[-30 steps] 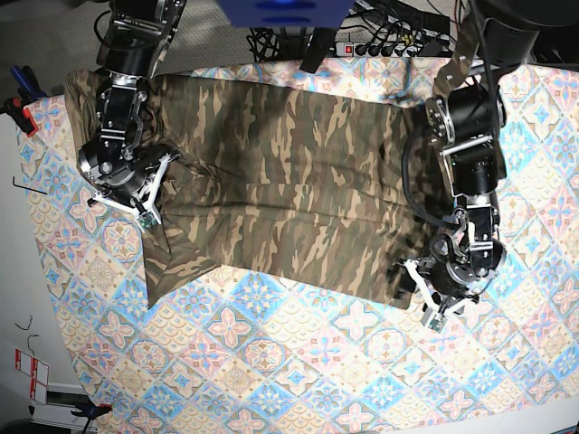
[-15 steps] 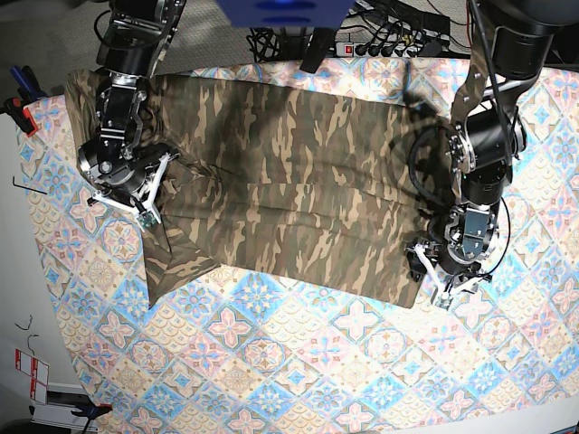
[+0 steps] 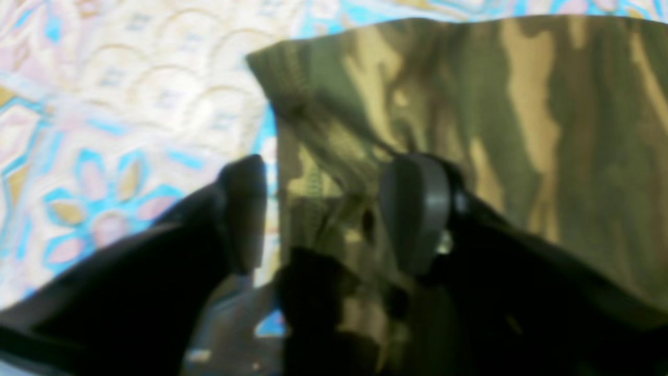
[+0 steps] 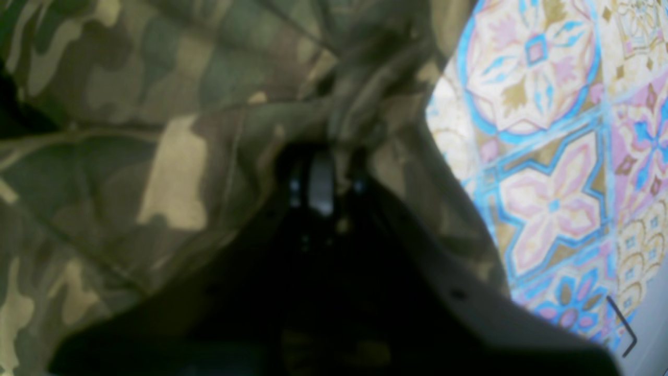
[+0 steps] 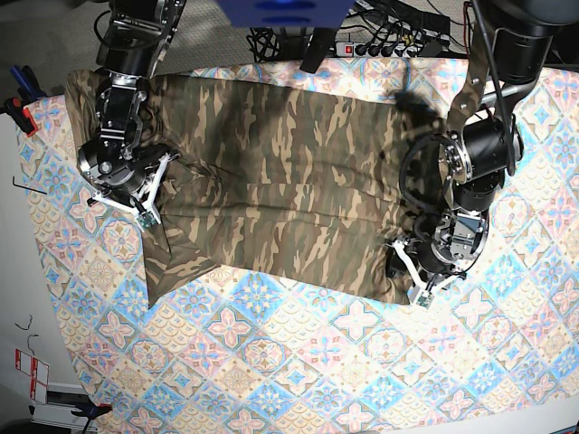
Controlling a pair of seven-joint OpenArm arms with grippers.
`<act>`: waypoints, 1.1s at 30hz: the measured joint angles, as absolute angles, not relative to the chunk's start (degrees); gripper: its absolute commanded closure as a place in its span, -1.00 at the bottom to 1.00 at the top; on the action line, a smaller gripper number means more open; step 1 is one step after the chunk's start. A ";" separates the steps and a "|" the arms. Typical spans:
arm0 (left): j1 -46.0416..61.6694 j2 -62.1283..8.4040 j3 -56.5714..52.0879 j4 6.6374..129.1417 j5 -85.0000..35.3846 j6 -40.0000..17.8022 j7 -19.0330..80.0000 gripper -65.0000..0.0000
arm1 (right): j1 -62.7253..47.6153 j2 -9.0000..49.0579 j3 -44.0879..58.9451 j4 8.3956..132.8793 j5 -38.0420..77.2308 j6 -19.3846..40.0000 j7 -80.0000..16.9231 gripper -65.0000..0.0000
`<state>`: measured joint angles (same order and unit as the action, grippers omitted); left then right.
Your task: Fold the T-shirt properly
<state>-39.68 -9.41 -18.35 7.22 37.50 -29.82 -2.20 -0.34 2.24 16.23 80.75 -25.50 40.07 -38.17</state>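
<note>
The camouflage T-shirt [image 5: 289, 172] lies spread across the far half of the table, its body folded into a wide band. In the base view my left gripper [image 5: 407, 276] is at the shirt's lower right corner. The left wrist view shows that gripper [image 3: 329, 214] open, one finger [image 3: 245, 209] over the tablecloth and the other [image 3: 415, 209] on the fabric, with the shirt's hem [image 3: 292, 156] between them. My right gripper [image 5: 151, 215] sits at the shirt's left side. In the right wrist view it [image 4: 322, 156] is shut on a bunched fold of the T-shirt [image 4: 130, 130].
The blue, pink and cream tablecloth [image 5: 298, 362] covers the table. A power strip with cables [image 5: 380, 47] lies beyond the far edge, next to a blue object [image 5: 285, 11]. A red clamp [image 5: 16, 110] sits at the left edge, where the table ends.
My left gripper has moved left off the tablecloth onto the shirt's lower right corner, and its jaws have narrowed a little. The right gripper has stayed in place.
</note>
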 measured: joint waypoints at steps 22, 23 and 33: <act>-40.64 -7.77 -21.15 6.79 30.76 -39.79 4.16 0.89 | -2.11 2.22 16.29 81.08 -25.30 40.03 -37.76 0.98; -41.23 -8.14 -21.19 6.79 31.03 -39.92 6.04 0.89 | -2.11 2.22 16.29 81.08 -25.30 40.03 -37.76 0.98; -41.17 -9.19 -21.37 6.90 30.79 -39.48 5.58 0.89 | -2.11 2.22 16.29 81.08 -25.30 40.03 -37.78 0.98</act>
